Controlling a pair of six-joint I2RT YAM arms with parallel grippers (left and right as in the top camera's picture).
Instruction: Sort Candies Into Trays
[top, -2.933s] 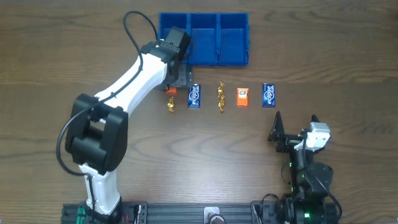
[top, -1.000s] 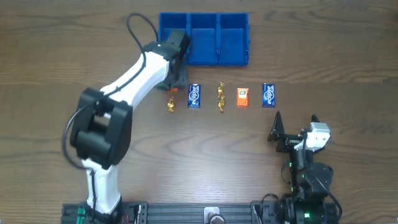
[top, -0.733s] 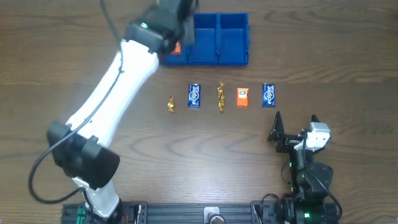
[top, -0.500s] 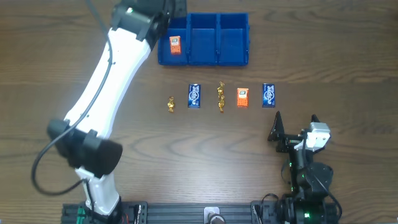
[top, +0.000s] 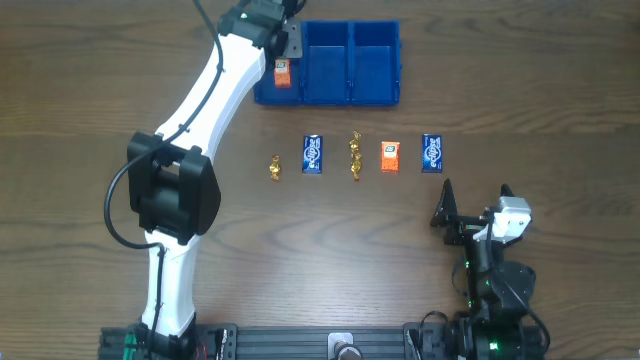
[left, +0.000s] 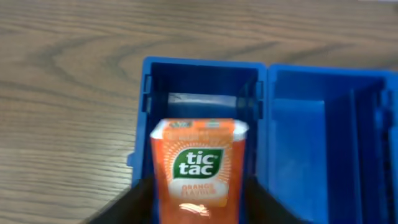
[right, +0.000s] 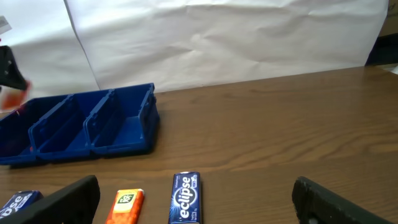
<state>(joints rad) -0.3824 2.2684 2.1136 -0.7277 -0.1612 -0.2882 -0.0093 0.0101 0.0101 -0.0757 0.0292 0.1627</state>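
Hanging over the left end bin of the blue plastic three-bin tray (top: 350, 98) in the top view, the left gripper (top: 285, 58) pinches an orange rectangular mint box (top: 283, 72) — probably for a clean drop; the right gripper (top: 473, 202) rests spread wide. The left wrist view shows glossy flat sides clamped above the bin's smooth floor. In the right wrist view, blue wrapped packs (right: 186, 198) lie on the wood-grain table (right: 280, 143) — unsorted.

Table: brown wood-grain top (top: 520, 90).
12 o'clock: blue three-bin tray (top: 340, 98).
Centre row, 9 towards 3: gold candy (top: 275, 168), blue pack (top: 313, 154), gold pair (top: 355, 157), orange box (top: 390, 157), second blue pack (top: 432, 153), all apart.
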